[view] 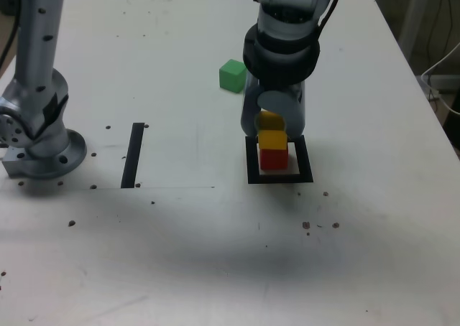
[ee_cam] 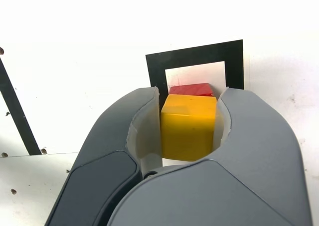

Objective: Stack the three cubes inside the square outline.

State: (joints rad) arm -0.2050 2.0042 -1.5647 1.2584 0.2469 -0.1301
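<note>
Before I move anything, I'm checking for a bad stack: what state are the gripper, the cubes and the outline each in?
Gripper: shut on the yellow cube, over the outline.
Yellow cube: held above the red one; whether they touch, I can't tell.
Red cube: inside the outline, under the yellow, slightly offset in the wrist view.
Green cube: on the table, outside the outline, ungripped.
Outline: flat on the table.

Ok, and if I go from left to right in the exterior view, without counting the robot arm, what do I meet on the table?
Straight black strip → green cube → black square outline.
</note>
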